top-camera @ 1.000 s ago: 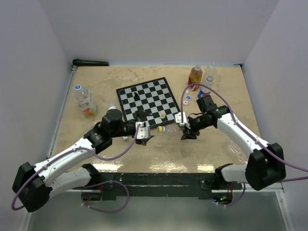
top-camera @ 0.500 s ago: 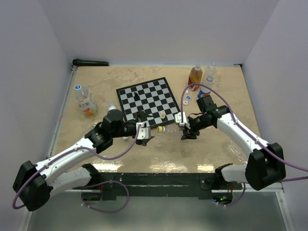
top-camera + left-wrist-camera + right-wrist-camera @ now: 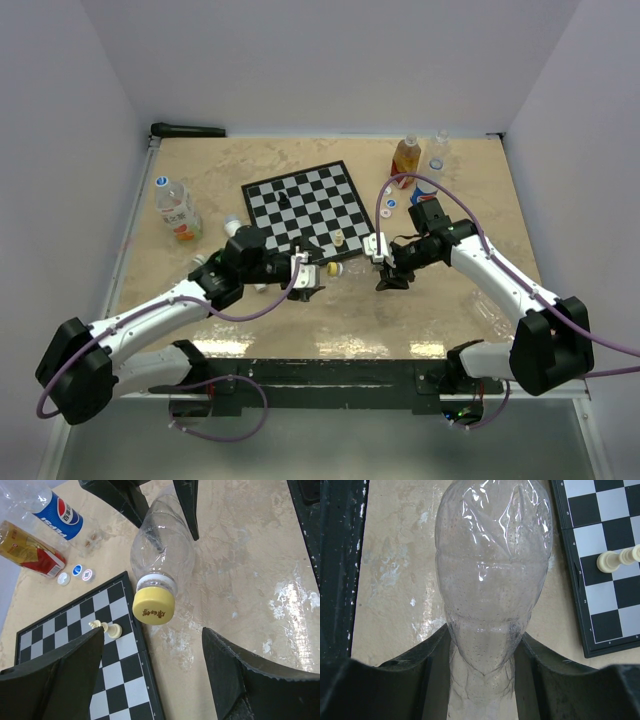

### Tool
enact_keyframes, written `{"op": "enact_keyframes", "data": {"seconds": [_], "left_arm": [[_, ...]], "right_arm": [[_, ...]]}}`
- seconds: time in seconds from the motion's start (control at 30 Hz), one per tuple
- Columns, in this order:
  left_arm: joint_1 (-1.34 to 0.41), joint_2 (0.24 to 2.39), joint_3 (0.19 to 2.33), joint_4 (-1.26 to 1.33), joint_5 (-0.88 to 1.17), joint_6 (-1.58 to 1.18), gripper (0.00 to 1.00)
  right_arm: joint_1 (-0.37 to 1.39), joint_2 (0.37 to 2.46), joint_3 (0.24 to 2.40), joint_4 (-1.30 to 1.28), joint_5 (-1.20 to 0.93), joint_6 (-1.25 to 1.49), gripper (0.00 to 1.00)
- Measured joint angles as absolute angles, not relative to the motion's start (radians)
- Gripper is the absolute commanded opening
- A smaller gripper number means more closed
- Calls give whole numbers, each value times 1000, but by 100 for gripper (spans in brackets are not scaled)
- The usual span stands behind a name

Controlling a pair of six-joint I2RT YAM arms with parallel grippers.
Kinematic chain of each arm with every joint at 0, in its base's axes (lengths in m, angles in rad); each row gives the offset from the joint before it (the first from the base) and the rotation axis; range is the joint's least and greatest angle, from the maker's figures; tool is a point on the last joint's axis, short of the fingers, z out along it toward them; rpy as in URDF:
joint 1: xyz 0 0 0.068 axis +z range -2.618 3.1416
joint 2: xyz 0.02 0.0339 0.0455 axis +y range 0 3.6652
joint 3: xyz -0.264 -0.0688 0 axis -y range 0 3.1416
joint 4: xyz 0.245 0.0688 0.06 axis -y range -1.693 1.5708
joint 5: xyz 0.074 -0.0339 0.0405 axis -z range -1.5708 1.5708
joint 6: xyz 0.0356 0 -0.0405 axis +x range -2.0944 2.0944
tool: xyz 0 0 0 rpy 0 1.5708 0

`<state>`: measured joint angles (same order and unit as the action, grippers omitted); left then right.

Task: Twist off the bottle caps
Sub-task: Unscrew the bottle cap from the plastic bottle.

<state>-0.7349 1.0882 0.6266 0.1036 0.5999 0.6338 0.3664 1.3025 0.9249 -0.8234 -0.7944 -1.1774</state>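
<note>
The right gripper (image 3: 482, 640) is clamped on the base end of a clear bottle (image 3: 492, 575), its dark fingers (image 3: 432, 662) pressed to either side of the narrowing plastic. The bottle is thin, crinkled and see-through, and holds nothing. It stretches away from that gripper toward the left gripper (image 3: 152, 632).

At the bottle's far end sits the yellow cap (image 3: 154, 608), round and flat-faced with small red lettering, over a white collar ring. It is screwed on and lies just ahead of the left gripper, in line with the gap between its fingers (image 3: 75, 670). These stand wide apart and touch neither cap nor bottle.

To the left of the left gripper, as it points, lies a chessboard (image 3: 75, 645), flat and glossy, with a cream chess piece (image 3: 107, 628) on a square near the cap. Beyond the board, three loose caps (image 3: 77, 570) rest on the mottled beige tabletop (image 3: 240, 580). Just past them are a red-labelled bottle (image 3: 30, 550) of amber liquid and a clear Pepsi bottle (image 3: 55, 512); I can't make out anything inside that one.
</note>
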Motion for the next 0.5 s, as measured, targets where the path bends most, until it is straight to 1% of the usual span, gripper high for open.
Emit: {"op": "enact_keyframes", "data": {"seconds": [0.13, 0.3, 0.5], "left_arm": [[-741, 1121, 638, 120, 615, 600, 76], [-749, 1147, 649, 153, 622, 561, 73], [-749, 1148, 649, 177, 630, 533, 63]], "right_arm": [[366, 1303, 925, -823, -795, -1177, 2], [366, 1303, 925, -823, -795, -1177, 2], [366, 1303, 925, -823, -795, -1177, 2]]}}
